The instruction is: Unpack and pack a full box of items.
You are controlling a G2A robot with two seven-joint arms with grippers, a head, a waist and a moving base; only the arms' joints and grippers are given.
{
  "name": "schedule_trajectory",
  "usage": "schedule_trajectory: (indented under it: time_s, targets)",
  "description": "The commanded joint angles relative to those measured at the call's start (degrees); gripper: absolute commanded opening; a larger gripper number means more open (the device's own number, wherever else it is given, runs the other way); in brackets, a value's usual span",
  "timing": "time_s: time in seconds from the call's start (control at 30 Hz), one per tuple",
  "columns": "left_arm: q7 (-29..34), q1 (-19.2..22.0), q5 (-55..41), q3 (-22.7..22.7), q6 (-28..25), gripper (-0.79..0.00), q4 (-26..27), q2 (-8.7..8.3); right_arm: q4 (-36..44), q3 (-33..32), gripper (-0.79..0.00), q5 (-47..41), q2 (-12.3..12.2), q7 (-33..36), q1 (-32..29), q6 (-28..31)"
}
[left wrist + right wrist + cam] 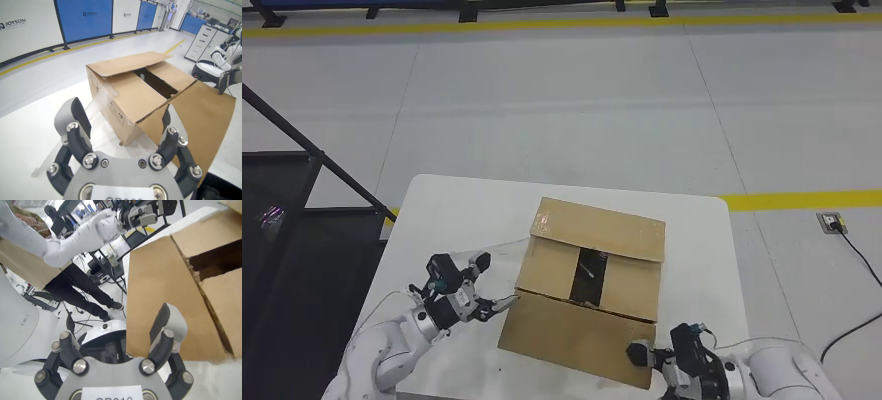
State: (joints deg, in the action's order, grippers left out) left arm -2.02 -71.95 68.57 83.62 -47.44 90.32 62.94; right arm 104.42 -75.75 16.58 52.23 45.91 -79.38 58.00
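Right gripper (117, 315) spread astride flap (160, 279) of half-open brown box (630, 283), perhaps touching; left gripper (122, 106) spread.

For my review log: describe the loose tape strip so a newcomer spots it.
On the white table stands an opened cardboard box. From its top edge, facing the left gripper, a tape strip runs down onto the table. Unlike the brown flaps, it is translucent and narrow.
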Motion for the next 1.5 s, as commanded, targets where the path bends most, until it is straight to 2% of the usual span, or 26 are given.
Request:
schedule_trajectory:
  time_s: [0.0,0.13,0.43,0.8,0.93,1.03,1.1,1.27,1.47]
  targets:
    - [1.60,0.38,0.84,-0.44,-1.49,0.000,-0.98,-0.16,-0.09,1.16,0.000,1.52,-0.11,-1.98,0.76,0.00]
    - [4.30,1.04,2.63,-1.23,-2.59,0.000,-2.64,-0.41,-0.74,2.29,0.000,-0.20,-0.16,-9.39,2.41,0.00]
    - [6.14,2.50,1.54,-2.98,-2.83,0.000,-5.45,-0.51,-6.67,4.07,0.000,-12.92,0.22,-21.10,6.70,0.00]
    - [6.14,2.50,1.54,-2.98,-2.83,0.000,-5.45,-0.51,-7.09,4.23,0.000,-13.41,0.27,-21.34,6.80,-0.54]
    - [6.19,2.13,2.05,-3.24,-1.79,0.000,-4.77,-0.49,-5.17,7.04,0.000,-14.10,0.75,-20.13,7.64,-8.85]
    - [5.06,1.39,4.05,-3.82,-0.09,0.000,-3.88,-0.50,-7.59,8.99,0.000,-20.46,0.95,-15.17,10.28,-18.70]
    - [4.21,1.30,5.23,-4.21,-0.05,0.000,-4.05,-0.55,-8.94,10.75,0.000,-24.10,1.20,-11.14,12.11,-21.80]
    - [2.96,1.83,6.77,-4.94,-0.75,0.000,-5.31,-0.69,-13.52,12.59,0.000,-28.45,2.30,-12.74,15.63,-26.64]
    - [2.30,2.45,7.40,-5.43,-0.76,0.000,-6.01,-0.83,-19.77,13.52,0.000,-32.40,3.56,-15.16,19.58,-29.78]
